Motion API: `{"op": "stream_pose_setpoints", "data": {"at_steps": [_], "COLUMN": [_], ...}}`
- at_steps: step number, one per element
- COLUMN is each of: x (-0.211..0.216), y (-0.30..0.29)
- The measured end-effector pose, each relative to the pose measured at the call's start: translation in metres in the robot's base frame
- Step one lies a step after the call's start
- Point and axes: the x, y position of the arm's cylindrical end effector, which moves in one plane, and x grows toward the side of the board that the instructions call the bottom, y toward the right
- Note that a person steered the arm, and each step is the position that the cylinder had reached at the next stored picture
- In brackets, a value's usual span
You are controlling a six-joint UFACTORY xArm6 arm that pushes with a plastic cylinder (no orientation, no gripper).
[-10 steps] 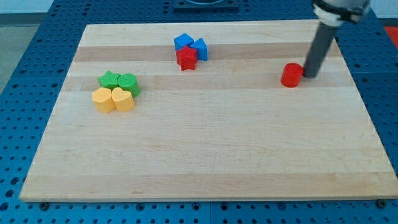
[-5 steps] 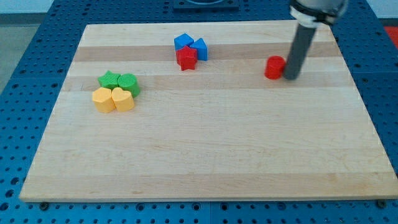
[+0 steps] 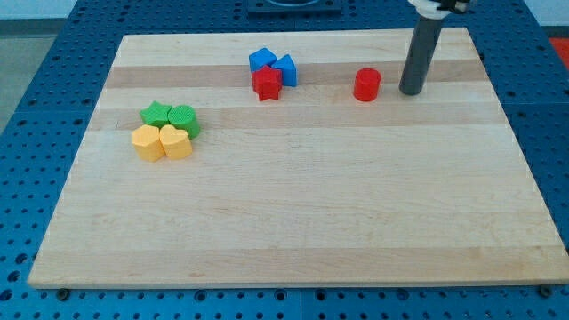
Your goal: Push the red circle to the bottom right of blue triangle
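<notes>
My tip [image 3: 410, 91] sits on the table [image 3: 293, 222] at 3 o'clock from the red circle [image 3: 366, 85], near it but not touching. There are no fingers on this arm, only a rod, so there is nothing to spread or pinch.

The red circle is near the view's top, right of the middle. The blue triangle [image 3: 286, 70] is well apart from it, off at 9 o'clock. It is packed with a blue block [image 3: 261, 60] and a red star-like block [image 3: 266, 84].

I judge the job is partly done. The circle needs to go a bit more toward 9 o'clock and stop at about 4 o'clock from the triangle.

To do this well, I should push slowly and straight through the middle of the circle, so it does not slip off to 1 side. I should stop before it bumps the red star-like block.

The circle stands upright. It is round, so from this view it has no long side and points no way.
</notes>
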Motion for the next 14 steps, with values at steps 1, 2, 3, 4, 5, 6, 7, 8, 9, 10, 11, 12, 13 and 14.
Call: {"op": "stream_pose_setpoints", "data": {"at_steps": [1,2,3,4,5,6,7,8,9,10,11,12,13,14], "x": [-0.012,-0.014,-0.011,0.017,0.036,0.029,0.026,0.036,0.048,0.039,0.035,0.034,0.023,-0.002], "y": [-0.028,-0.087,-0.099,-0.069,-0.084,-0.112,-0.117,-0.118,-0.094,-0.093,-0.087,-0.077,-0.064,-0.074]}}
